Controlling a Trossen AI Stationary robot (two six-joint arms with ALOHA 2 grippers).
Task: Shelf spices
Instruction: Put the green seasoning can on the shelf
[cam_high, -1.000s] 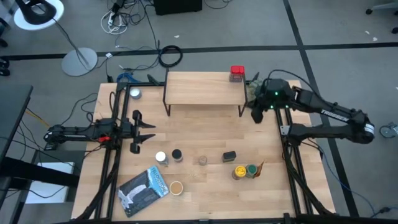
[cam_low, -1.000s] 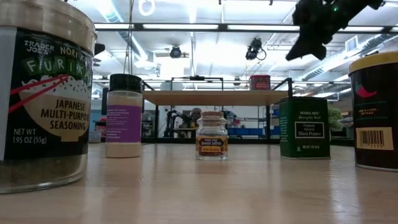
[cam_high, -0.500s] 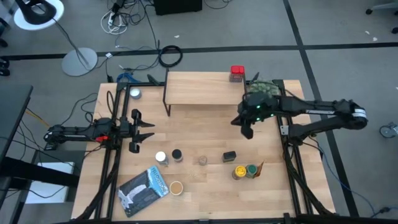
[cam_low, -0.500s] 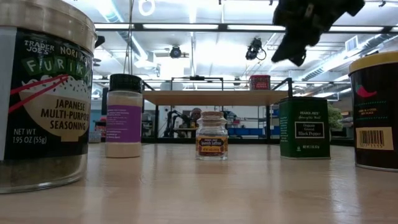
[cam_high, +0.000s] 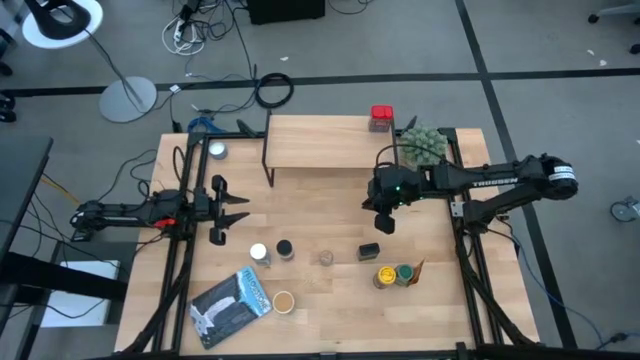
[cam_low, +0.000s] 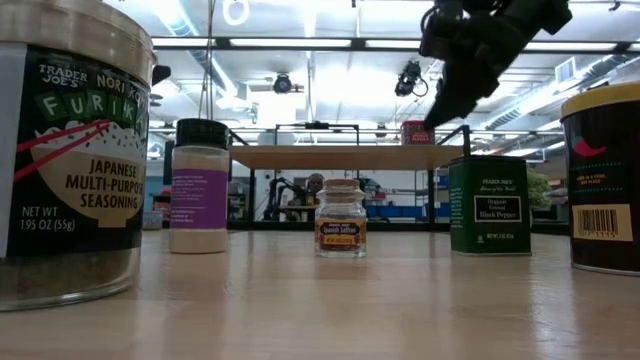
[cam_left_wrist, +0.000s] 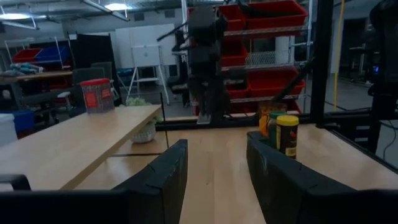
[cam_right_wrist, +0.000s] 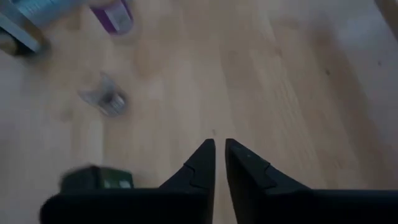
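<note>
One spice is shelved so far: a red-lidded jar (cam_high: 381, 118) stands at the right end of the shelf (cam_high: 325, 142). Several others are loose on the desk (cam_high: 320, 215), in a ragged row nearer its front edge.

Right end effector (cam_high: 383, 224) hangs above the desk, between the shelf's right leg and a dark green tin (cam_high: 369, 250). That tin lies just beyond the fingertips toward the front of the desk, the nearest spice to it. From above, its long axis runs across the desk, left to right. In the right wrist view the two fingers (cam_right_wrist: 202, 163) stand nearly together with a thin gap, and nothing is between them; the tin (cam_right_wrist: 96, 179) shows at the frame's edge, off to one side of the fingers. Judged: the right arm needs to travel a little farther forward and square up over it.

Left end effector (cam_high: 236, 211) waits at the desk's left side, parted and empty, well apart from the row.

A yellow-lidded jar (cam_high: 385, 276) and a green-lidded one (cam_high: 405, 273) touch or nearly so; which, cannot tell. The right wrist view is smeared, so labels there are unreadable. The low view cuts off the right arm above its wrist.
</note>
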